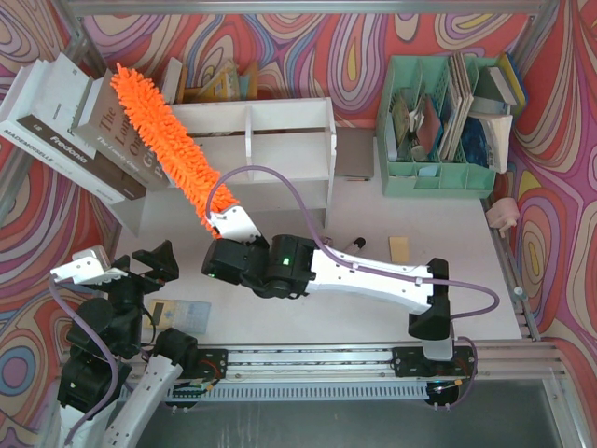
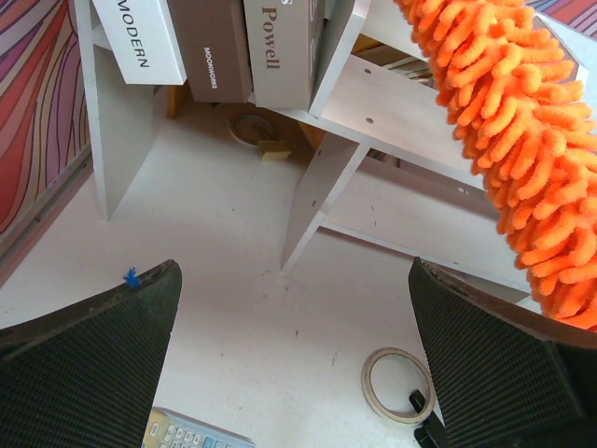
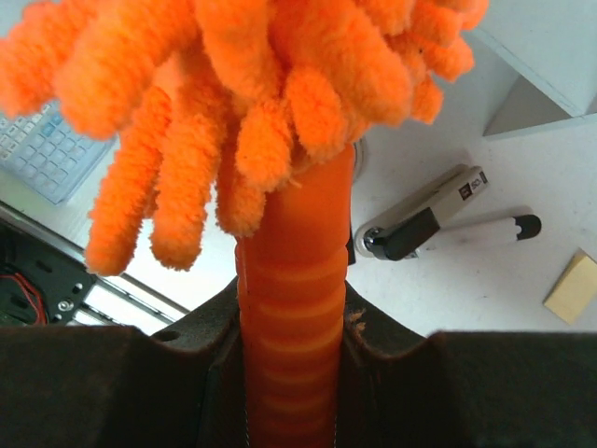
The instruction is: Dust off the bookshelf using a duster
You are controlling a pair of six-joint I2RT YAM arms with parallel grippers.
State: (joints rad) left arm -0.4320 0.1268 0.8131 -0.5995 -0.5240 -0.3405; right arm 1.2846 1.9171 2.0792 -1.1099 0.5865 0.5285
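The bright orange fluffy duster (image 1: 163, 140) slants from the leaning books at the far left down across the left half of the white bookshelf (image 1: 280, 140). My right gripper (image 1: 227, 224) is shut on the duster's ribbed orange handle (image 3: 294, 308), just below the fluffy head (image 3: 233, 84). My left gripper (image 1: 140, 266) hangs open and holds nothing over the table in front of the shelf's left end. In the left wrist view, the left gripper (image 2: 294, 359) faces the bookshelf (image 2: 392, 103) from below, with the duster (image 2: 522, 140) at upper right.
Large books (image 1: 65, 126) lean on the shelf's left end. A mint green organiser (image 1: 438, 121) stands at the back right. On the table lie a calculator (image 1: 182, 313), a tape ring (image 2: 399, 385), a stapler (image 3: 420, 219) and a small wooden block (image 1: 399, 248).
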